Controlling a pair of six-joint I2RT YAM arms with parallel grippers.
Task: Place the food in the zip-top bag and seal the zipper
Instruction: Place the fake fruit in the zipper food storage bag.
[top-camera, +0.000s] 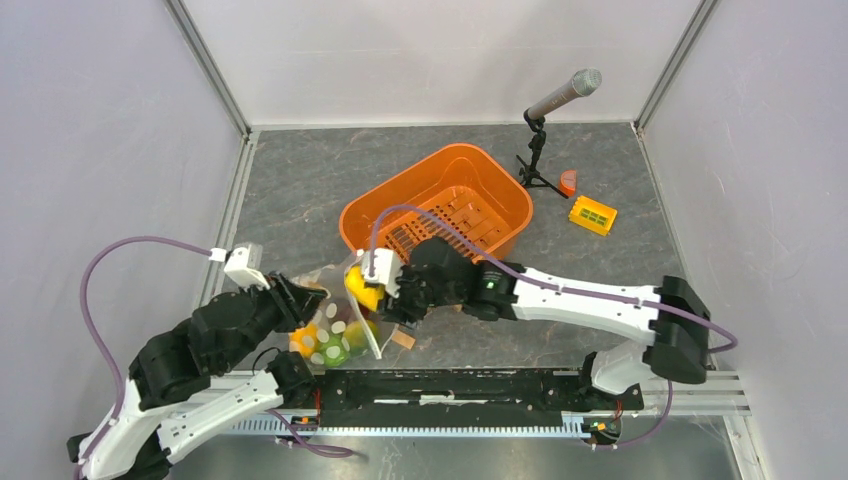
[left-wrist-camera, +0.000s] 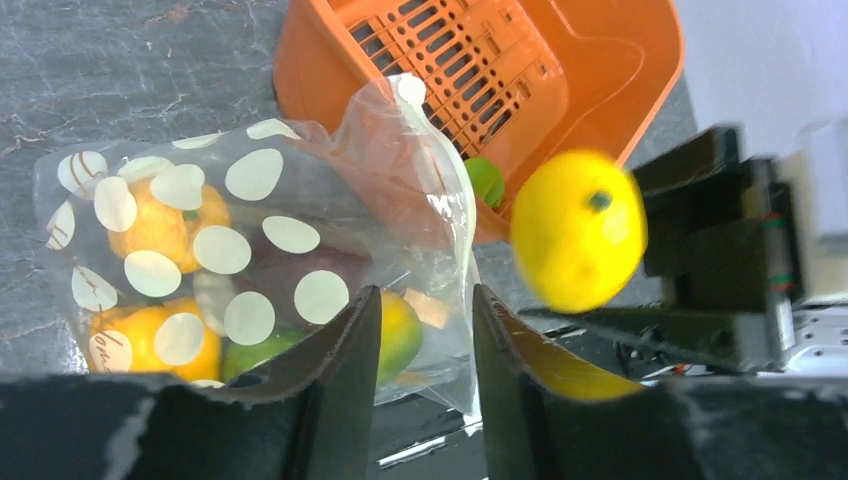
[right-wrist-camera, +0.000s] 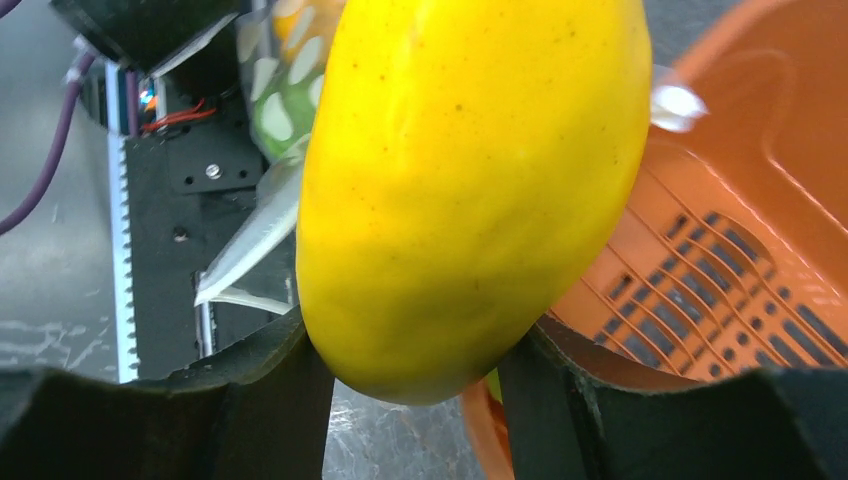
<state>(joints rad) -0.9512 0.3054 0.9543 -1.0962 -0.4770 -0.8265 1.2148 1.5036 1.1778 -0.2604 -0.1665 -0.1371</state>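
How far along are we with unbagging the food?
Not yet out: several orange and green toy pieces sit inside the clear polka-dot zip-top bag. In hand: the right arm's fingers grip a yellow plastic toy fruit beside the bag's open mouth. Remaining: drop it in, then press the white zipper strip shut.

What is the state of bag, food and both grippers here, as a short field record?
bag: clear polka-dot plastic zip-top bag, mouth open, beside the orange plastic basket
in bag: orange and green toy fruits
right gripper: shut on yellow plastic toy fruit, near the bag's mouth
left gripper: jaws apart, at the bag's edge
sealed: no
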